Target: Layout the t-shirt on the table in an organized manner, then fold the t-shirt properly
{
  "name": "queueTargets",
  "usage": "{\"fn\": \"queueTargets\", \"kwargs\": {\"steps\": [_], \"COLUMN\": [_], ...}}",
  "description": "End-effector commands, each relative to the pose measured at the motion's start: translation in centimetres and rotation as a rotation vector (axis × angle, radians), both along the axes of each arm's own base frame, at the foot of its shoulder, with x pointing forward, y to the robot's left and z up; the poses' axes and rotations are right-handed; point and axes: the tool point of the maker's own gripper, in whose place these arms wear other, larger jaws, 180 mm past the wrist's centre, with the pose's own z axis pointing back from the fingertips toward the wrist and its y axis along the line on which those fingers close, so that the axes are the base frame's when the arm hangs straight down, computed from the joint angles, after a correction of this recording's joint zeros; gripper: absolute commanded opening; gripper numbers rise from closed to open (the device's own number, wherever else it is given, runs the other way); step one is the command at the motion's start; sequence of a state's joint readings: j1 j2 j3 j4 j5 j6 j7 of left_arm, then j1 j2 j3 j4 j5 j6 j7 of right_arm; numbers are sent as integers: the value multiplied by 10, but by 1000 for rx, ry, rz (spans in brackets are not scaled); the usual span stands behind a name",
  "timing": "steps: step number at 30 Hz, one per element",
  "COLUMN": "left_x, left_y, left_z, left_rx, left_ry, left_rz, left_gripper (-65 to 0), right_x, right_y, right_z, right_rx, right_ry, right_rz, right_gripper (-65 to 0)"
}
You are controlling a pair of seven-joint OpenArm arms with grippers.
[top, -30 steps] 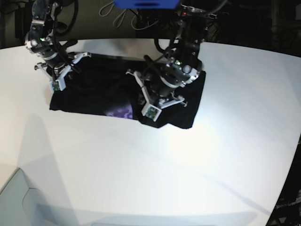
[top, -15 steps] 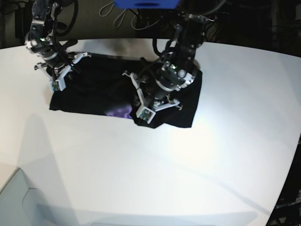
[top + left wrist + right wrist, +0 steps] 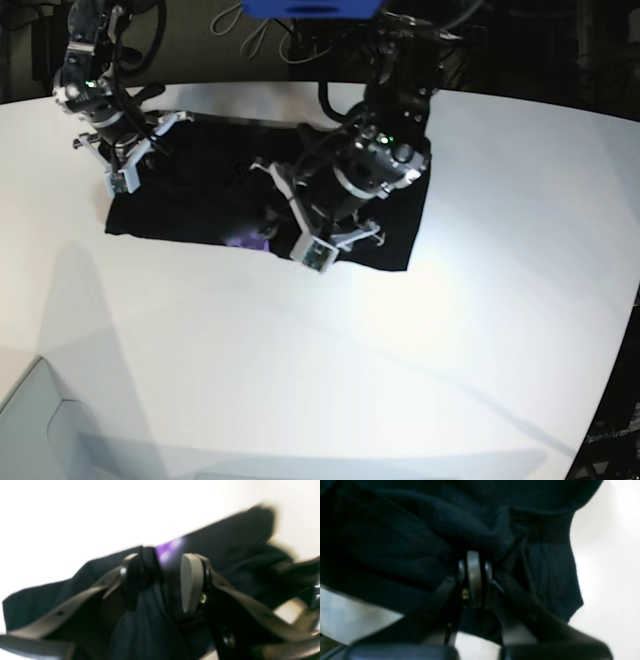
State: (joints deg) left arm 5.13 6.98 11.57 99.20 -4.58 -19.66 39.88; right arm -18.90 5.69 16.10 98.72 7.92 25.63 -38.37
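Note:
The black t-shirt (image 3: 200, 190) lies bunched and partly folded at the back of the white table (image 3: 300, 380). A bit of its purple print (image 3: 245, 240) shows at the front edge, and also in the left wrist view (image 3: 167, 550). My left gripper (image 3: 285, 215) is over the shirt's right half. In the left wrist view (image 3: 160, 577) its jaws stand narrowly apart around a raised fold of the fabric (image 3: 150, 620). My right gripper (image 3: 132, 152) is at the shirt's left end. In the right wrist view (image 3: 475, 562) it is pinched shut on black fabric (image 3: 420, 530). The cartoon face is hidden.
A blue object (image 3: 310, 8) and cables (image 3: 265, 40) hang behind the table's curved back edge. A pale grey surface (image 3: 40, 430) sits at the lower left corner. The table's right edge (image 3: 625, 330) drops to a dark floor.
My left gripper has moved left and slightly toward the front, rising a little and opening partway. Less of the purple print shows. The right arm has not moved.

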Motion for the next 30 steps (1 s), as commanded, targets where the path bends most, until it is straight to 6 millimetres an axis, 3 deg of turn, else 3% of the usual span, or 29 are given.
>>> {"fn": "queueTargets", "kwargs": {"steps": [1, 4, 7, 10, 14, 20, 24, 30], "left_x": [6, 9, 21, 31, 39, 45, 43, 42], "left_y": [1, 12, 53, 96, 130, 140, 139, 141], "left_z": [20, 24, 13, -8, -36, -61, -65, -66], "left_rx": [-42, -45, -14, 20, 56, 84, 82, 88], "left_ry": [-56, -66, -49, -3, 67, 130, 143, 142], "left_rz": [3, 22, 120, 223, 294, 298, 296, 296], "left_gripper": [-383, -383, -383, -383, -383, -383, -383, -383], "right_x": [6, 7, 8, 9, 14, 21, 17, 24], "right_y": [-3, -3, -3, -3, -2, -1, -5, -7], "right_z": [7, 8, 10, 11, 22, 47, 41, 40], "right_rx": [-7, -7, -9, -9, -20, -44, -57, -57], "right_ry": [-28, -31, -37, -42, -73, -138, -79, -72], "right_rz": [0, 0, 1, 1, 8, 22, 15, 6], "right_gripper": [-650, -650, -644, -580, -484, -390, -319, -160]}}
